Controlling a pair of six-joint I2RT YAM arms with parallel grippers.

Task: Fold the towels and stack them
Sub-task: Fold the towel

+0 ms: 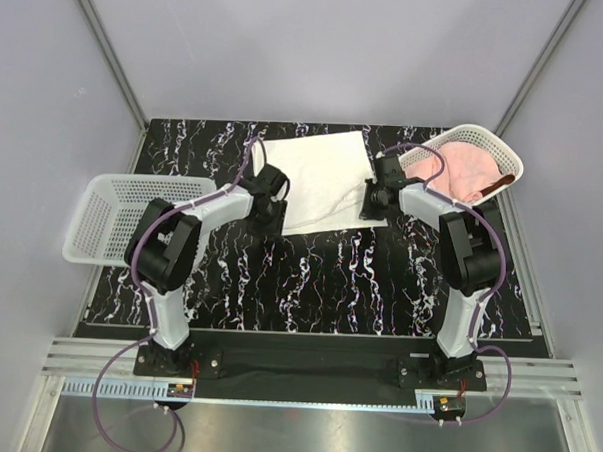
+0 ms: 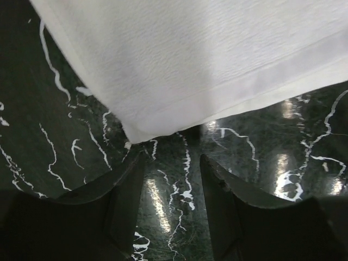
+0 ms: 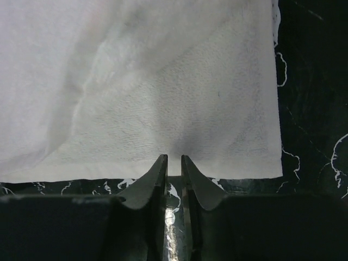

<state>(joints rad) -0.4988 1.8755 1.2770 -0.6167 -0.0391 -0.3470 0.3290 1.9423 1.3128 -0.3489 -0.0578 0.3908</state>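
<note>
White towel [image 1: 319, 177], flat, faintly creased

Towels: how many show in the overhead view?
3. White towel spread at the table's far middle; pink towel in the right basket; brown towel peeking at its rim. Others may hide beneath.

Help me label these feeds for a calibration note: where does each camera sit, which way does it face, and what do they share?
Top external: above and behind the robot, facing down over the table; left arm and right arm show whole.
Left wrist: on the left arm, facing down at a corner of the white towel; left pincer open.
Right wrist: on the right arm, facing the towel's hem; right pincer nearly closed.
Shared: every view shows the white towel on the table.
</note>
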